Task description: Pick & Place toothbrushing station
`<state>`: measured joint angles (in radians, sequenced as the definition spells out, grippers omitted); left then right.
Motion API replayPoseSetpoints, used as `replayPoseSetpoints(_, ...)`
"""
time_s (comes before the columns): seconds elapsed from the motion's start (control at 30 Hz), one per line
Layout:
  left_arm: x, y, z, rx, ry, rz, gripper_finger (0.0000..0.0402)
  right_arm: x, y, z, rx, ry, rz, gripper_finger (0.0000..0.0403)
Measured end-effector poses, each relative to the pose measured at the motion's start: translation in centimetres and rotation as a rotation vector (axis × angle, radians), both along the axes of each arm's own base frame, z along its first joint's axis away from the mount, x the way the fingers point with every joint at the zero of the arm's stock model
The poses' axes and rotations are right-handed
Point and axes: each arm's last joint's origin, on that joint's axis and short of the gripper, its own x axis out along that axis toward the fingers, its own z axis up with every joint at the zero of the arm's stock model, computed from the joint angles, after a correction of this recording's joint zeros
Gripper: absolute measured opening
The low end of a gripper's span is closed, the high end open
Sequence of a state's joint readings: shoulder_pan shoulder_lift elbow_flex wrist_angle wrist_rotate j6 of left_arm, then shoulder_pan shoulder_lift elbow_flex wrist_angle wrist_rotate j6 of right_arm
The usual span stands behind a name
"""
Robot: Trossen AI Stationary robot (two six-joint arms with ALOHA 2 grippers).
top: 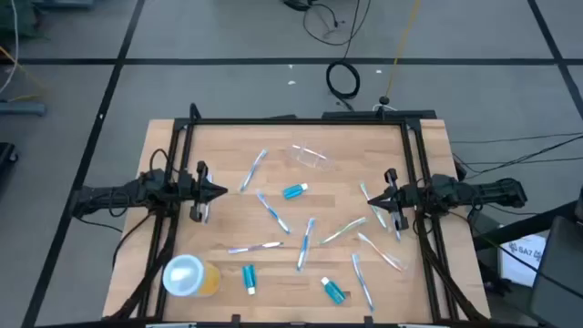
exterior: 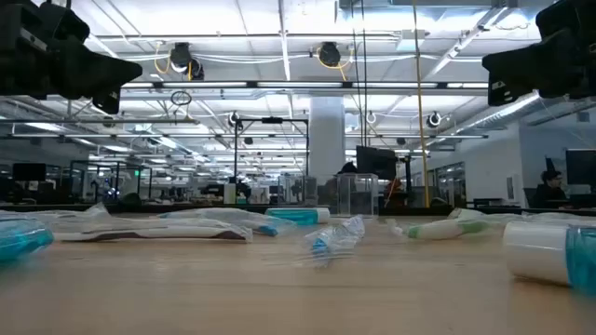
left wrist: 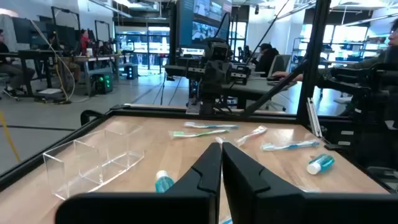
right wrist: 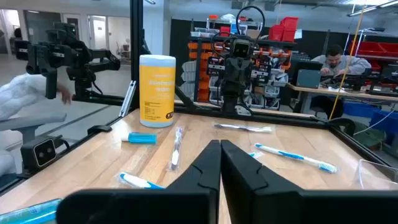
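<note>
Several slim blue, white and pale-green toothbrushes (top: 305,244) lie flat and scattered over the wooden table. Three teal tubes with white caps lie among them: one mid-table (top: 294,190), two near the front (top: 249,278) (top: 333,290). A clear plastic holder (top: 310,157) (left wrist: 93,163) rests on the table toward the far side. My left gripper (top: 219,192) (left wrist: 221,149) hovers shut at the table's left, pointing level toward the middle. My right gripper (top: 373,199) (right wrist: 219,146) hovers shut at the right, facing it. Both are well above the table in the low view (exterior: 102,70) (exterior: 507,79).
An orange-yellow wipes canister with a white lid (top: 189,275) (right wrist: 157,90) stands at the near left corner. A black frame (top: 301,121) borders the table's far edge and sides. Bare wood lies between the brushes.
</note>
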<state>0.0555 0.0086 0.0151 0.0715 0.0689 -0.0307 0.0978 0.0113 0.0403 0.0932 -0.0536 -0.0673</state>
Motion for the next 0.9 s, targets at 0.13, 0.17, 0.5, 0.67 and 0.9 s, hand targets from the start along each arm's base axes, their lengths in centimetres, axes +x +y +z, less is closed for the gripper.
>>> replayPoseSetpoints(0.13, 0.0, 0.0, 0.0, 0.000, 0.000, 0.000, 0.0021, 0.0, 0.0, 0.0, 0.000, 0.000, 0.000, 0.0004)
replayPoseSetpoints(0.17, 0.0, 0.0, 0.0, 0.000, 0.000, 0.000, 0.0021, 0.0, 0.0, 0.0, 0.000, 0.000, 0.000, 0.0004)
replayPoseSetpoints(0.5, 0.0, 0.0, 0.0, 0.000, 0.000, 0.000, 0.0021, 0.0, 0.0, 0.0, 0.000, 0.000, 0.000, 0.0004)
replayPoseSetpoints(0.67, -0.1, 0.2, 0.8, 0.055, -0.075, 0.090, 0.0021, 0.0, 0.0, 0.4, -0.066, -0.048, -0.005, 0.0004)
replayPoseSetpoints(0.9, -0.2, 0.3, 1.2, -0.027, -0.122, 0.088, 0.0021, -0.3, 0.0, 1.8, -0.079, -0.204, -0.016, 0.0004)
